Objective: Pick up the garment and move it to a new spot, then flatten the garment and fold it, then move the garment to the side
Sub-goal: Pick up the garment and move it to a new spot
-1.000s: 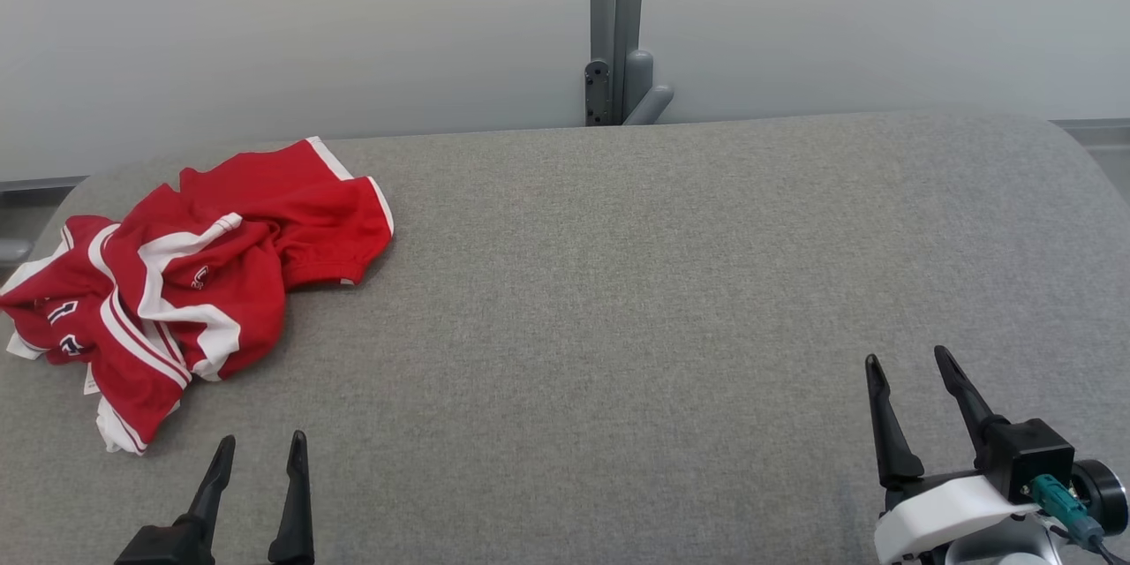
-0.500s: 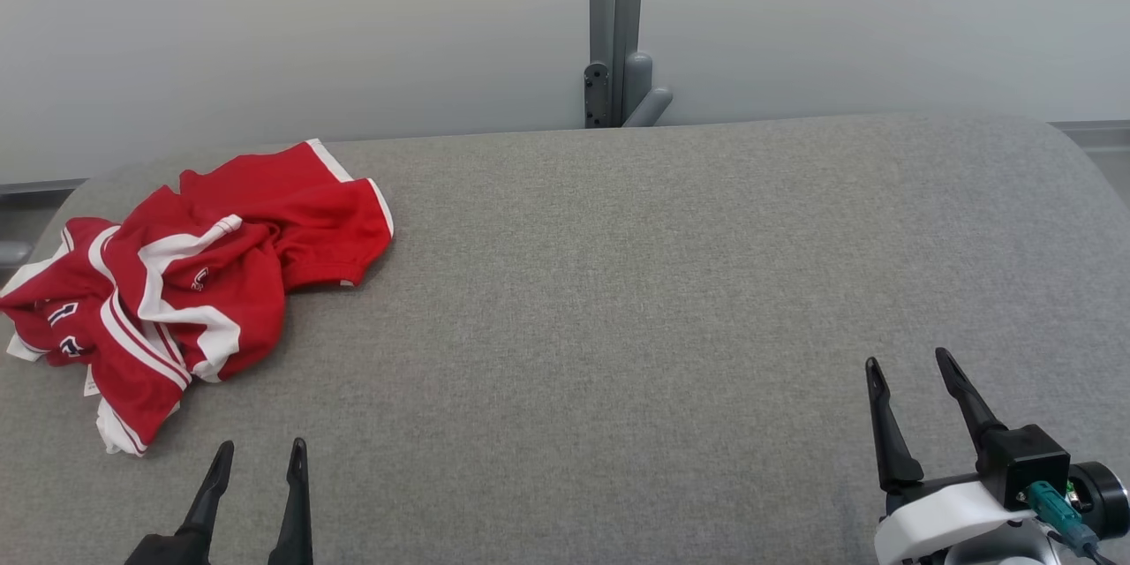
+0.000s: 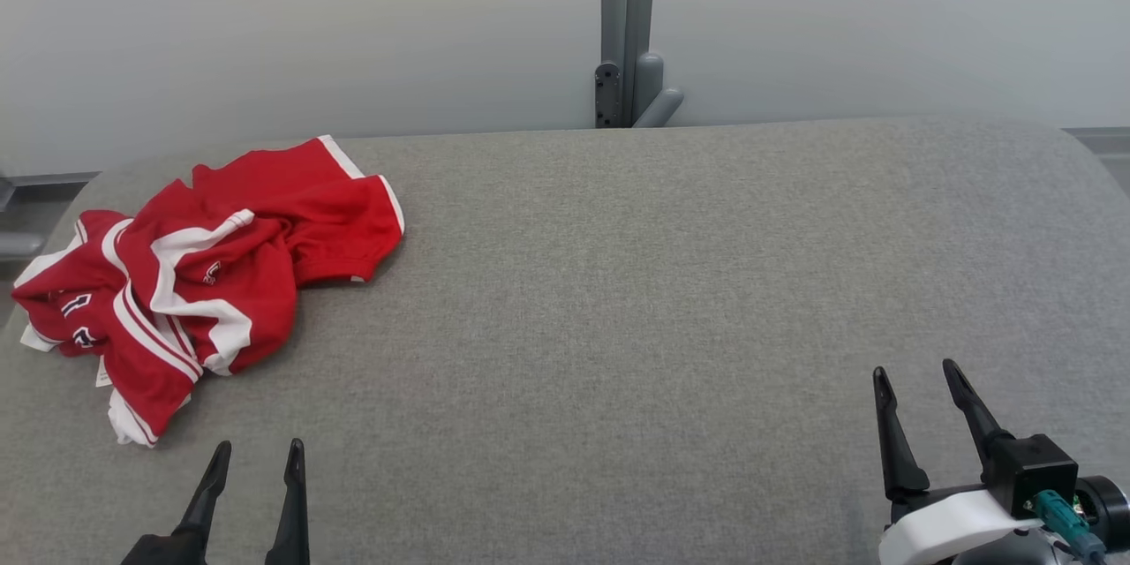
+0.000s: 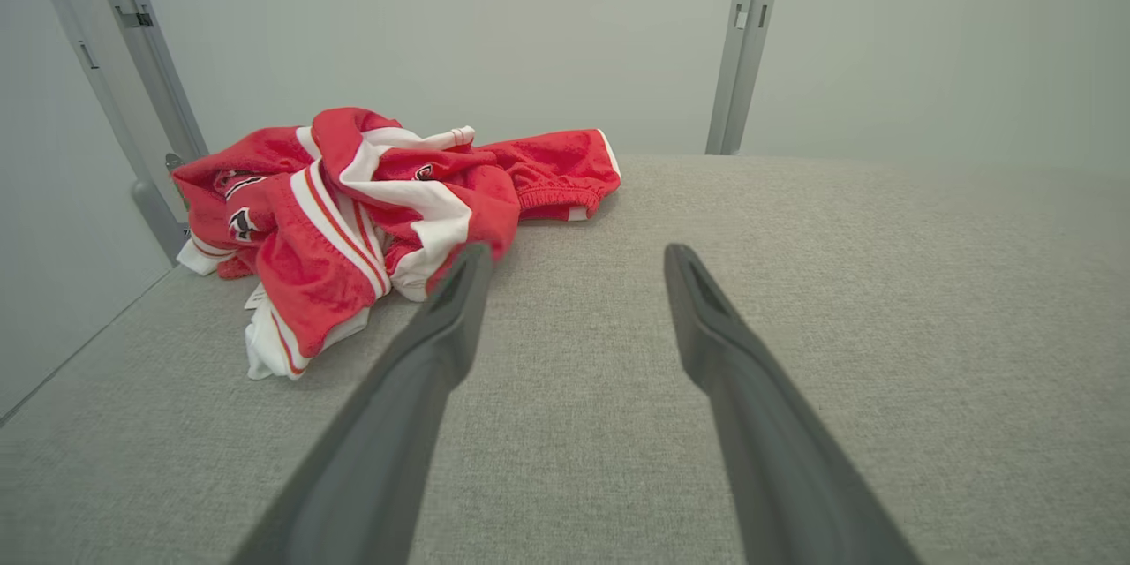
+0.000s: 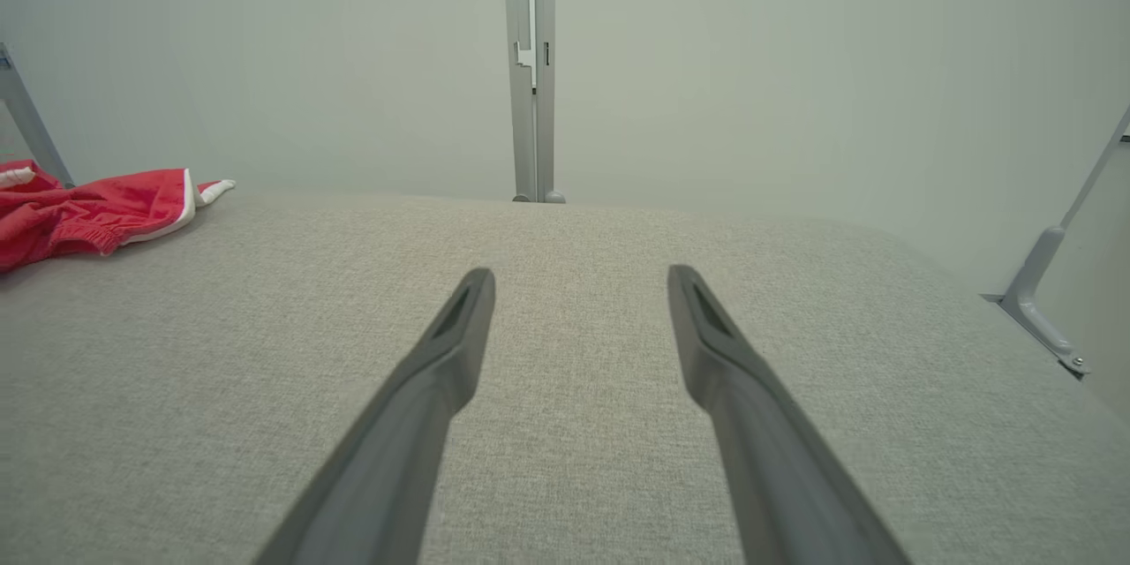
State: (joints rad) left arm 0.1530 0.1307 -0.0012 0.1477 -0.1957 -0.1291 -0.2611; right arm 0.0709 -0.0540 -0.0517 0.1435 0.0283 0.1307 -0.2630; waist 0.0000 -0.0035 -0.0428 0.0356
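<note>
The red-and-white garment (image 3: 203, 274) lies crumpled in a heap at the left of the head view, on the grey padded table (image 3: 618, 282), close to its far left corner. It looks light, soft and limp. I'd expect it to sag from whatever point is pinched, and the smooth knit may slip. A raised fold or the white-trimmed hem along the heap's near edge seems the best place to take hold. The left gripper (image 3: 259, 446) hovers at the lower left, just short of the heap, fingers pointing up the frame, spread wide and empty. The right gripper (image 3: 914, 368) sits at the lower right, well apart from the cloth, equally wide and empty.
</note>
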